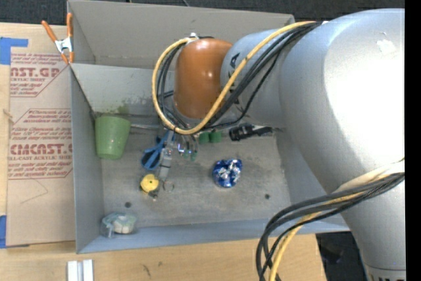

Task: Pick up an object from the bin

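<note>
We cannot tell whether our claw (167,158) is open or closed; the blue plastic piece (152,156) just beside it looks light, stiff, slippery, best pinched across its narrow width

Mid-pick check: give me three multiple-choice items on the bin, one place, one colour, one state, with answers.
1. The green cup lies: A by the left wall; B by the right wall; C mid-floor.
2. The small thing nearest the blue tool is: A red; B yellow; C black.
3. The blue-and-white ball is: A inside the cup; B loose on the floor; C on the rim.
Answers: 1 A, it sits beside that wall; 2 B, plainly yellow; 3 B, it lies alone on bare floor.
</note>
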Robot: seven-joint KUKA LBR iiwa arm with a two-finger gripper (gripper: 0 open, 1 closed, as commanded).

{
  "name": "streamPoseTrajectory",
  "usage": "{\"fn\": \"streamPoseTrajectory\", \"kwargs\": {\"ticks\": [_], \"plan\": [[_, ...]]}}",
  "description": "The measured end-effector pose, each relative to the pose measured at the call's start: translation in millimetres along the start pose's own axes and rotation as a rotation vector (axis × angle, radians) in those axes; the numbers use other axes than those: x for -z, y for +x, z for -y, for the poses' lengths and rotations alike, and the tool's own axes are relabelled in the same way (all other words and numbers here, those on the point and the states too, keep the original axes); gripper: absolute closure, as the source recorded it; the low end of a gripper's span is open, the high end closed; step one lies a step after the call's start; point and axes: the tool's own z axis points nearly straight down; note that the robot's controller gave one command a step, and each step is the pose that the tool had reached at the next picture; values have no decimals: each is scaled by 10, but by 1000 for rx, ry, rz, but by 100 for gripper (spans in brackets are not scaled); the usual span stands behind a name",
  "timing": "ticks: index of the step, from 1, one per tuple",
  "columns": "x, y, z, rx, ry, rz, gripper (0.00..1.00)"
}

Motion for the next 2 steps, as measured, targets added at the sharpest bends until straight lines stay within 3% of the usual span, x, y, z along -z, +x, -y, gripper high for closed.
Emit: {"fn": "streamPoseTrajectory", "kwargs": {"ticks": [1, 2], "plan": [[29, -11, -9, 0, -3, 4, 100], [2483, -39, 24, 70, -5, 13, 100]]}}
